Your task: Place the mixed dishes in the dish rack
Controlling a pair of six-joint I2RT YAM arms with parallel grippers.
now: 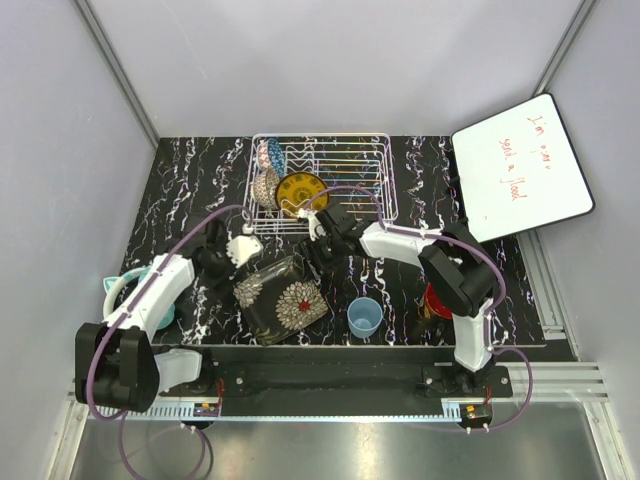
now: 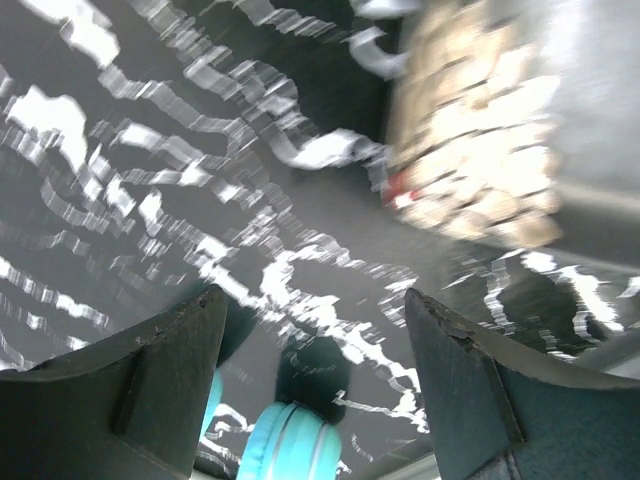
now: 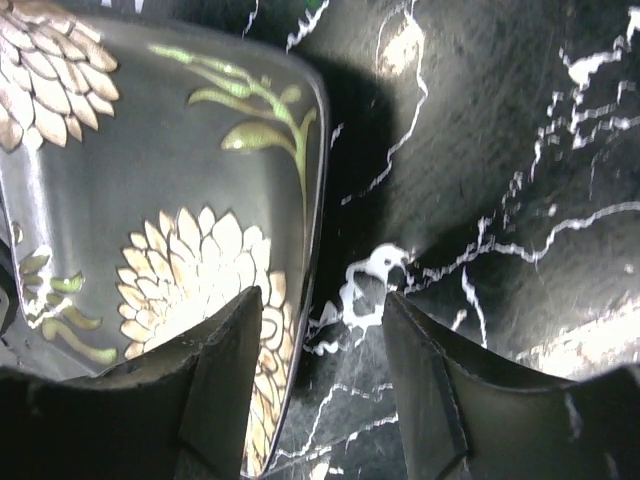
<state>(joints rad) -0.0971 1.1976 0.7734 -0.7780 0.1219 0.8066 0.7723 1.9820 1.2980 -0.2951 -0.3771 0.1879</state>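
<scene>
A teal object with a curved white band sits at the far left of the black marbled table (image 1: 190,180), beside the left arm. The left claw (image 2: 312,300) has its fingers wide apart, with only table and a bit of the teal object showing between them. Its wrist view is blurred. The dark square floral plate (image 1: 282,300) lies ahead of this claw and off to its right, clear of both fingers.

The plate sits between the two claws. The right claw (image 3: 322,295) is also spread, and the plate's right rim runs into the gap, just beside the finger on the plate's side. Whether they touch cannot be told.

Beyond both claws stands the dish rack (image 1: 350,180), with two patterned bowls (image 1: 266,172) and a yellow plate (image 1: 300,190) upright at its left end. Right of the right claw, well apart from it, stands a light blue cup (image 1: 365,317). Further right is a red mug (image 1: 436,302), half hidden by the arm. A white board (image 1: 520,165) is at the far right.
</scene>
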